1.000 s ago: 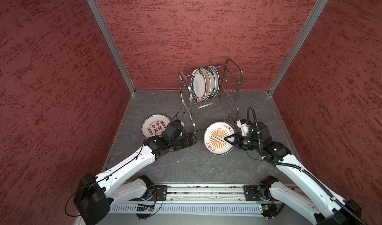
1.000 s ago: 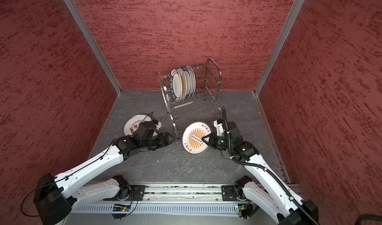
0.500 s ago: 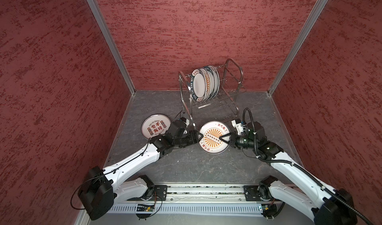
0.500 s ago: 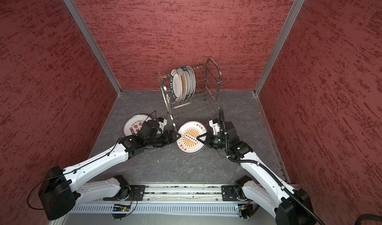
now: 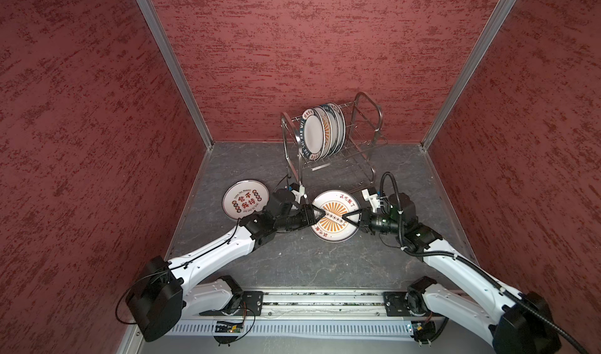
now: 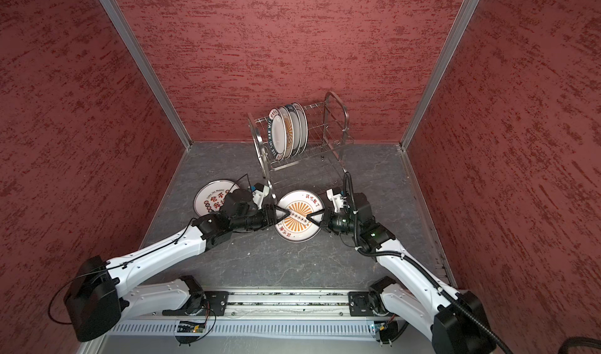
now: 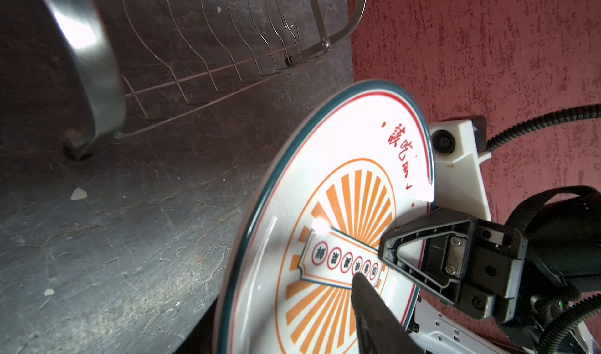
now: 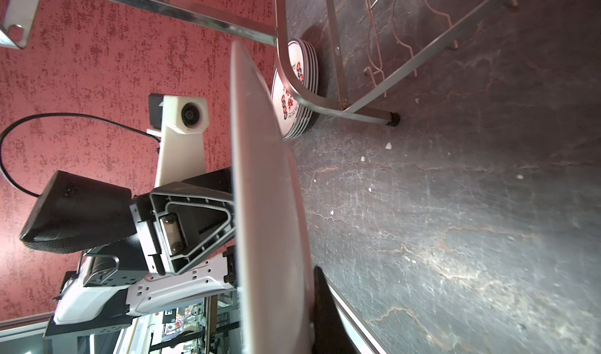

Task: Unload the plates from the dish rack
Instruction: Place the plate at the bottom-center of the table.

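The unloading is, by my judgement, about half done. A stack of plates [image 5: 242, 199] lies flat on the bench [image 5: 292, 264], to the left of the dish rack [image 5: 359, 134]. The right wrist view shows several plates in it, but I cannot count them surely. In the upper tier of the rack about four plates [image 5: 317, 133] stand on edge, close together near its left end. The lower tier, as far as I see its wires, is empty.

One more plate, the sunburst plate [image 5: 335, 206], is now in front of the rack, lifted off the bench and tilted, between my two arms. The right fingers [image 7: 429, 254] are closed tightly on its rim and carry it. The left fingers [image 8: 195, 225] are partly open around the opposite rim, one finger on the printed face. The other is hidden behind the plate, so I cannot tell if they really hold it. I think this is a handover toward the stack.

What stands in the way is the front leg of the rack [image 7: 94, 75], just beside the left wrist and between the sunburst plate and the stack. My left arm also covers part of the stack in both top views.
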